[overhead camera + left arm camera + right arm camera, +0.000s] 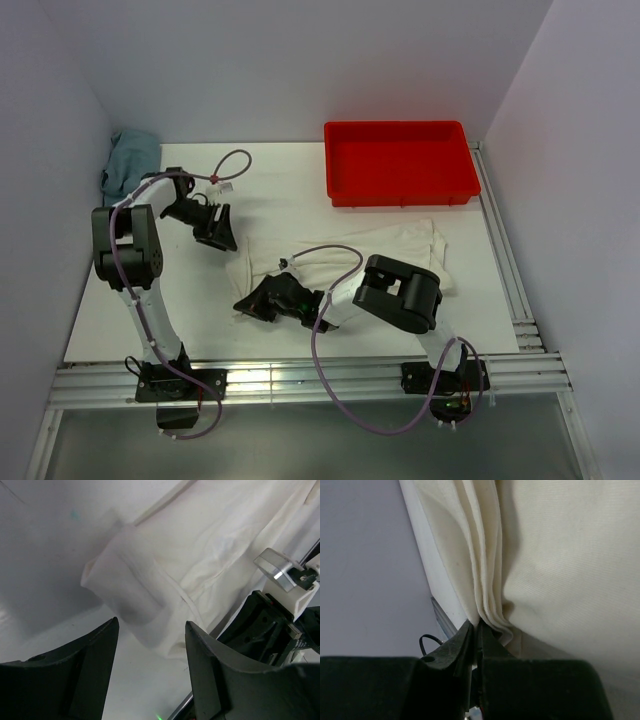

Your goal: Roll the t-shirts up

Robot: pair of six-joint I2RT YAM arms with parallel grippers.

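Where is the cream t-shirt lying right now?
In the top view, the cream t-shirt lies mid-table, just in front of the red tray. The right tool pinches its near-left edge, and the open left tool hangs by its left end.

The t-shirt (405, 245) is thin, matt, creased cream cloth, the red tray (398, 194) smooth glossy plastic, the near rails (300, 382) bare metal, the far-left blue rag (128, 162) soft cloth.

The t-shirt (395, 240) lies on the table (280, 190) in the middle of the frame. Behind it, at upper right, sits the tray (400, 195). A bundled cloth (128, 160) lies in the upper-left corner. My left gripper (218, 238) hangs just left of the t-shirt, and my right gripper (248, 304) is at its lower-left edge.
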